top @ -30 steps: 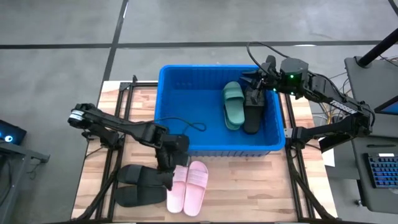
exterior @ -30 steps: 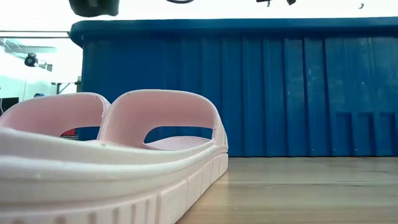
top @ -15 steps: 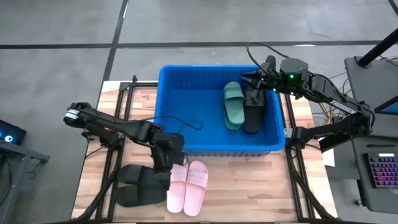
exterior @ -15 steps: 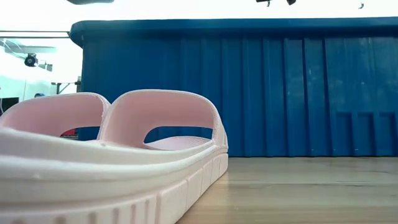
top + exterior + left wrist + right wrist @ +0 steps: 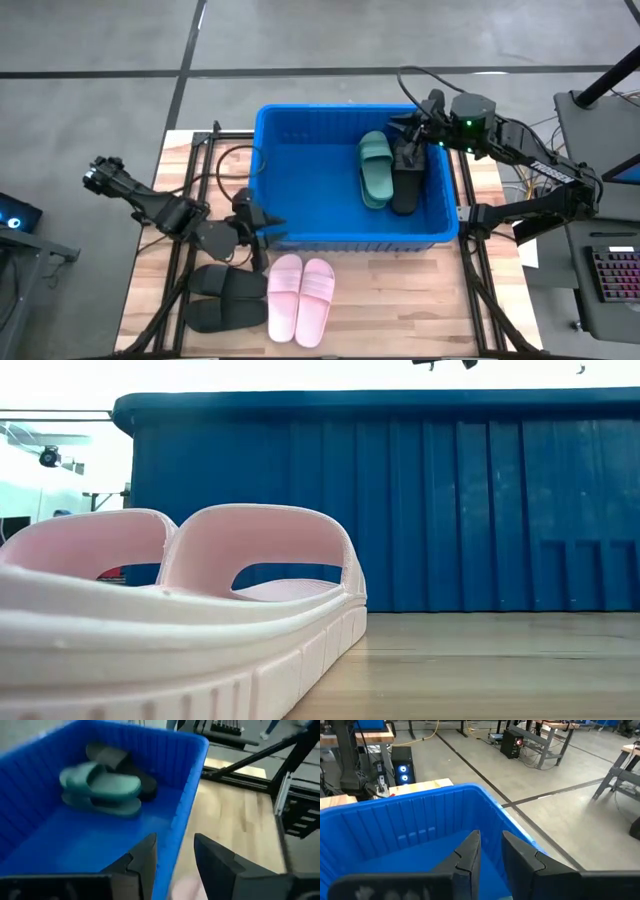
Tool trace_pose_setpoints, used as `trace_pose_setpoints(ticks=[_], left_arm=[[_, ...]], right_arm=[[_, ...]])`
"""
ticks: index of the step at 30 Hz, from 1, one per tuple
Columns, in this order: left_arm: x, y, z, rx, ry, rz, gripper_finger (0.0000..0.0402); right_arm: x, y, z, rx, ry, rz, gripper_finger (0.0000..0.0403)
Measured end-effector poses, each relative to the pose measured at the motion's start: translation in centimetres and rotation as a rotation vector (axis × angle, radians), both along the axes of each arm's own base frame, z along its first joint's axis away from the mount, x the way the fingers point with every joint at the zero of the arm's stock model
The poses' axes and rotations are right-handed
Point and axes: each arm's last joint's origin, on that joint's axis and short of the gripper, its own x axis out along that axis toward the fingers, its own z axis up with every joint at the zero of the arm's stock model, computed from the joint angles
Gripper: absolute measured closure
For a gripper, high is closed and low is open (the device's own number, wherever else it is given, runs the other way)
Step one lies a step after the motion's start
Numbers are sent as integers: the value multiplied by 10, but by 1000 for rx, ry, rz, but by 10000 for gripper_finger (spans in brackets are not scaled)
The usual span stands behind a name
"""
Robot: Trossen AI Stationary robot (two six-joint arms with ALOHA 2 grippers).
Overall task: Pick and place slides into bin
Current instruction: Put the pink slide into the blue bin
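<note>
Fingers: in your left wrist view the left gripper [image 5: 172,862] shows its 2 dark fingers [image 5: 142,857] spread apart with nothing between them, straddling the near wall of the bin [image 5: 192,795]. In your right wrist view the right gripper [image 5: 490,852] has its 2 fingers [image 5: 470,852] parted by a narrow gap, also with nothing between them, above the blue floor of the bin [image 5: 410,820].

Your high view places both arms: the left gripper [image 5: 262,228] hangs at the bin's near-left corner, well above the table [image 5: 400,300], while the right gripper [image 5: 412,132] sits over the bin's far-right part. Only this view shows the whole layout. The bin [image 5: 300,240] holds 2 stacked green slides [image 5: 375,168] and 1 black slide [image 5: 406,178] side by side at its right end. On the table in front of the bin lie the pink pair [image 5: 302,298] and, just left of it, a black pair [image 5: 225,298], touching.

Your left wrist view looks into the bin and shows the green slides [image 5: 102,787] lying against the black slide [image 5: 122,762]; at its lower edge, pink is blurred.

Your low view shows neither gripper clearly: the pink pair [image 5: 200,610] fills the foreground, with the bin's outer wall [image 5: 450,510] standing behind it.
</note>
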Motion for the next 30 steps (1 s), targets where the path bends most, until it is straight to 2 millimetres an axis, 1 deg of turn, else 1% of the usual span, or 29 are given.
trace_pose_setpoints(ticks=[2, 6, 9, 12, 14, 16, 19, 24, 30], left_arm=[[1, 0, 0, 53, 7, -28, 286], [5, 1, -1, 66, 13, -27, 282], [9, -1, -5, 66, 28, -39, 260], [16, -9, -11, 0, 72, -144, 229], [21, -17, -18, -70, 124, -258, 217], [25, -27, -28, -95, 185, -333, 214], [33, -40, -43, -77, 246, -363, 220], [45, -53, -64, -54, 324, -381, 239], [55, -69, -91, -114, 443, -432, 244]], right_arm=[[0, 0, 0, 12, -7, -5, 334], [0, 0, 0, 24, -14, -9, 330], [0, 0, 0, 23, -13, -8, 328], [0, 0, 0, -6, 3, 2, 330], [0, 0, 0, -30, 16, 10, 333], [0, 0, 0, -45, 25, 16, 336], [0, 0, 0, -58, 33, 21, 337], [0, 0, 0, -63, 35, 23, 333], [0, 0, 0, -68, 38, 24, 330]])
